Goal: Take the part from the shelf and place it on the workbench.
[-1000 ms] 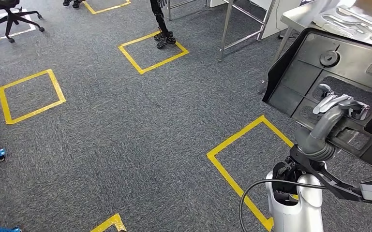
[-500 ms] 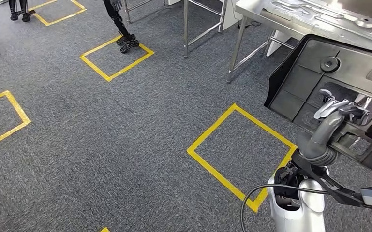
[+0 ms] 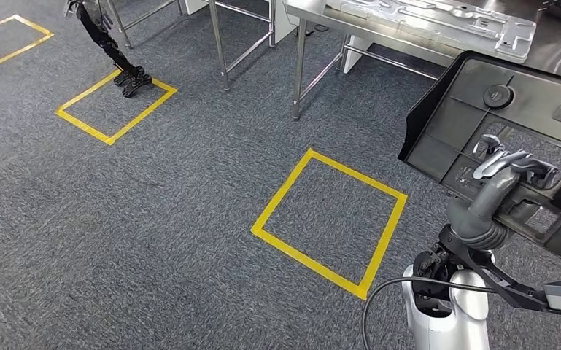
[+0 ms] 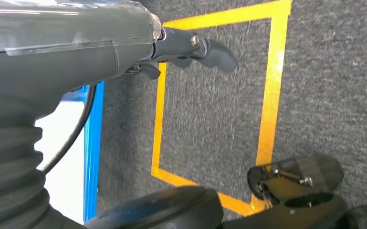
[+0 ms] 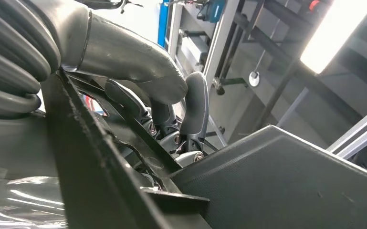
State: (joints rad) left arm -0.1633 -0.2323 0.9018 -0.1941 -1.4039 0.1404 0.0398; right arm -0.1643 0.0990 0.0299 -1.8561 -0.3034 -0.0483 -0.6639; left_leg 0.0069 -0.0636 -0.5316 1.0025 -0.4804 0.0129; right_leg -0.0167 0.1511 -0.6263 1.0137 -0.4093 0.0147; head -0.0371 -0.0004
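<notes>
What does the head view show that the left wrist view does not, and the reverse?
Head view alone: the right hand gripping the black part through an opening, the steel workbench ahead bearing a silver panel. Left wrist view alone: the left hand, holding nothing, hanging over the floor, and a blue frame. Both share grey carpet with a yellow taped square.

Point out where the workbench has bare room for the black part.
The workbench is crowded: a grey stamped panel covers the surface that shows. Bare steel shows as a strip along the near edge. The right hand holds the black part.
</notes>
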